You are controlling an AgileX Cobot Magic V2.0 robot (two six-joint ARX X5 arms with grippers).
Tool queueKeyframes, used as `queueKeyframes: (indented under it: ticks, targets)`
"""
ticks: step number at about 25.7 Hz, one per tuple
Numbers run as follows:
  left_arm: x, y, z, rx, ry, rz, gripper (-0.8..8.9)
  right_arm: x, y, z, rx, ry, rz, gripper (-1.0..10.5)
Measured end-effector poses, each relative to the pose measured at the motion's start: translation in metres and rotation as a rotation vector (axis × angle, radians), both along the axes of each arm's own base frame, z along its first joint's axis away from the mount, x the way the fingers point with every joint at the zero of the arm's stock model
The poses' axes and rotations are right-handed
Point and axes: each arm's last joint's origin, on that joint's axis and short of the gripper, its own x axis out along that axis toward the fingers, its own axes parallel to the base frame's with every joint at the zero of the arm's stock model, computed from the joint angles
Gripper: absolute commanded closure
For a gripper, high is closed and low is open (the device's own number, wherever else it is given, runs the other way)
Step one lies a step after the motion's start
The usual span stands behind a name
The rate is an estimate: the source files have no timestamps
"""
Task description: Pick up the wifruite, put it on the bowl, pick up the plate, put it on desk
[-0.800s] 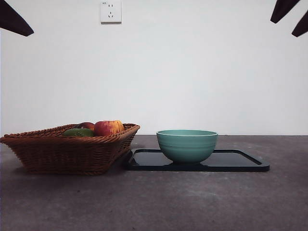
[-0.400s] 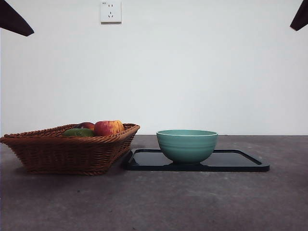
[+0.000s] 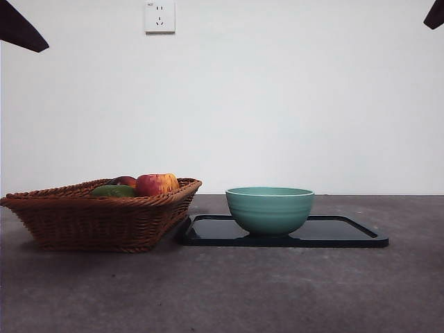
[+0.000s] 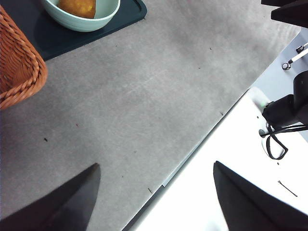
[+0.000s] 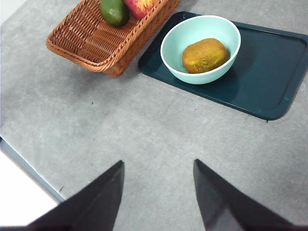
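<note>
The wifruite [image 5: 204, 55] sits in the bowl [image 5: 199, 49] on the tray [image 5: 269, 77], both claws open and empty, high up; lifting could tip the bowl onto the worktop [image 5: 144, 130].

Light is even and fairly bright across all 3 views — soft, from overhead, with no hard-edged shadows. In the front view the white wall [image 3: 277, 104] fills the upper half, slightly cool and dimmer toward the left edge; the desk [image 3: 222, 291] in the lower half reads dark, with a soft shadow under the basket [image 3: 97, 218]. The black tray [image 3: 340, 232] shows a faint sheen. In the left wrist view the lower right is blown out to white glare. The jaws along the bottom edges of both wrist views are blurred — out of focus.
</note>
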Motion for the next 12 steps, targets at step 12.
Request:
queueKeyframes:
  ticks: [12]
  targets:
    - [0.0,0.0,0.0,0.0,0.0,0.0,4.39,-0.0009,0.0,-0.0007,0.004,0.014,0.012,7.2]
